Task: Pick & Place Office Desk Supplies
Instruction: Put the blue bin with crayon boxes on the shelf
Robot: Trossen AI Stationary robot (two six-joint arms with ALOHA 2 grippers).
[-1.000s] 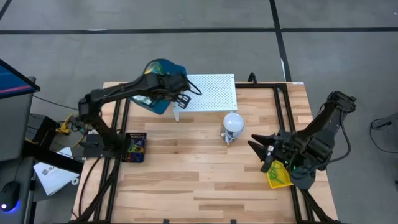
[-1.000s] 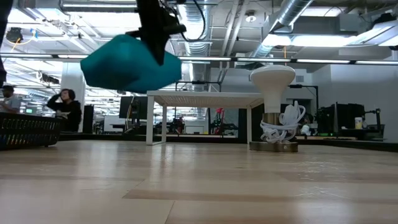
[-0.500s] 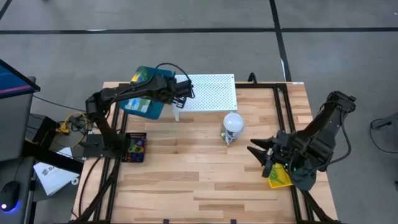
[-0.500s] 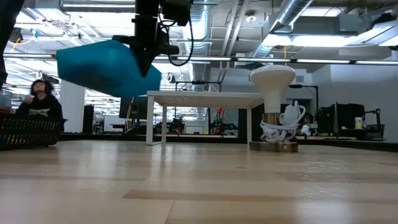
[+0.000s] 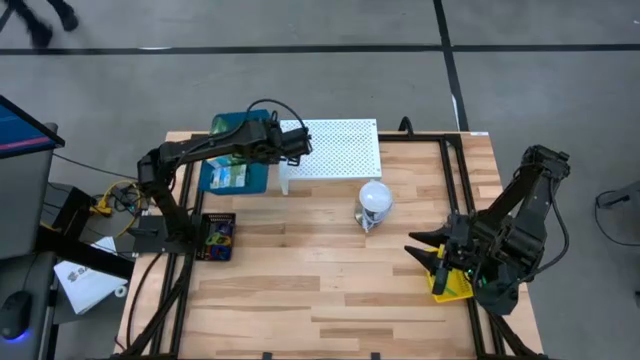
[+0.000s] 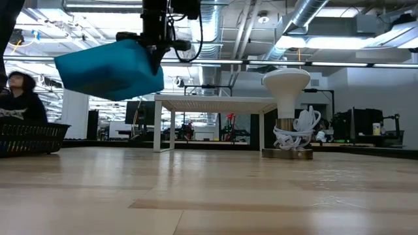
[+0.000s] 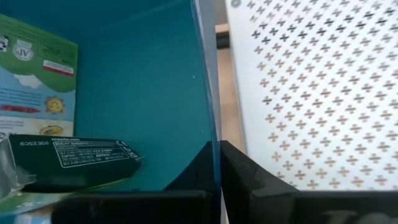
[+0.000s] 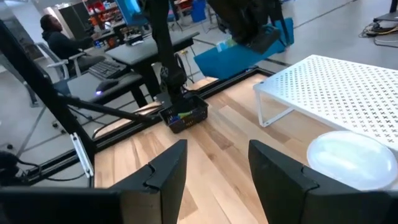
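My left gripper (image 5: 274,146) is shut on a teal bin (image 5: 236,166), which is in the air by the white perforated board's (image 5: 331,147) left end. In the bin lie a dark green packet (image 7: 74,159) and a green-and-blue packet (image 7: 32,81). A black basket (image 5: 217,236) at the table's left edge holds the small coloured loops. My right gripper (image 5: 424,252) is open and hovers near the table's right edge. Just beyond it, a small yellow tray with something green in it stands, partly under the arm. My left gripper pinches the teal bin's side wall (image 7: 210,93) that faces the board, one finger (image 7: 193,177) inside the bin and one finger (image 7: 249,174) outside. The fingers come from above, pointing down. The bin (image 6: 108,68) is lifted clear of the table and slightly tilted.
A white ball-shaped lamp (image 5: 374,200) with a coiled cord stands mid-table, right of centre. The perforated board stands on legs at the far edge. Bare wooden tabletop (image 5: 320,280) stretches across the near half. A person (image 6: 16,98) sits beyond the table.
My left gripper has carried the bin toward the table's left edge, away from the board. The bin has turned, so its open top now faces up and its contents show. My right gripper has moved a little toward the near edge.
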